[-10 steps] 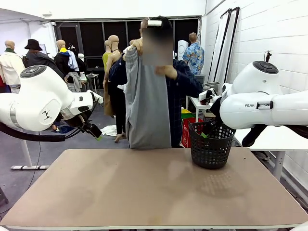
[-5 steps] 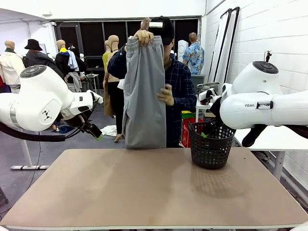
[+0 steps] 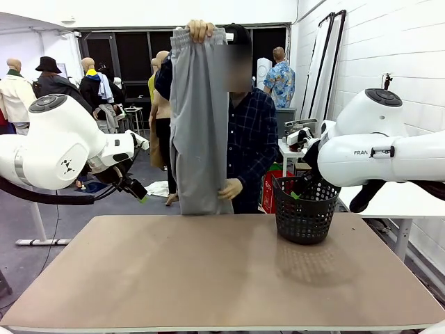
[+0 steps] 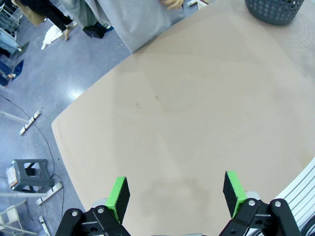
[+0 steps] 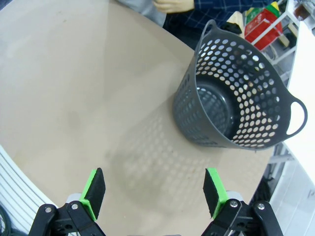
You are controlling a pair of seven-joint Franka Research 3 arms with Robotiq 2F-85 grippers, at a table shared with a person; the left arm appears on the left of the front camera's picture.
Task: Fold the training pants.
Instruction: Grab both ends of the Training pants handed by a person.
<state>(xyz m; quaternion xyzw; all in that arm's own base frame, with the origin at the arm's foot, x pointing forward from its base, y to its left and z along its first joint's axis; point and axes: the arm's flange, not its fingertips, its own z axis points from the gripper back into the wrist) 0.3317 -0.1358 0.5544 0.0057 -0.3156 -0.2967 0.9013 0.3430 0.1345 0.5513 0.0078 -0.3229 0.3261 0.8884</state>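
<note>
The training pants (image 3: 200, 118) hang upright at the far table (image 3: 208, 278) edge, apparently doubled leg on leg. The person's upper hand (image 3: 200, 29) holds the waistband and the lower hand (image 3: 228, 188) steadies the hems. The crosswise folds remain. The left gripper (image 4: 175, 191) and right gripper (image 5: 153, 191) hover over the table, fingers spread, holding nothing.

A white brick wall (image 3: 389, 42) stands right; dark windows (image 3: 132, 52) behind; blue-grey floor (image 4: 74, 73); tan table (image 3: 208, 278).
</note>
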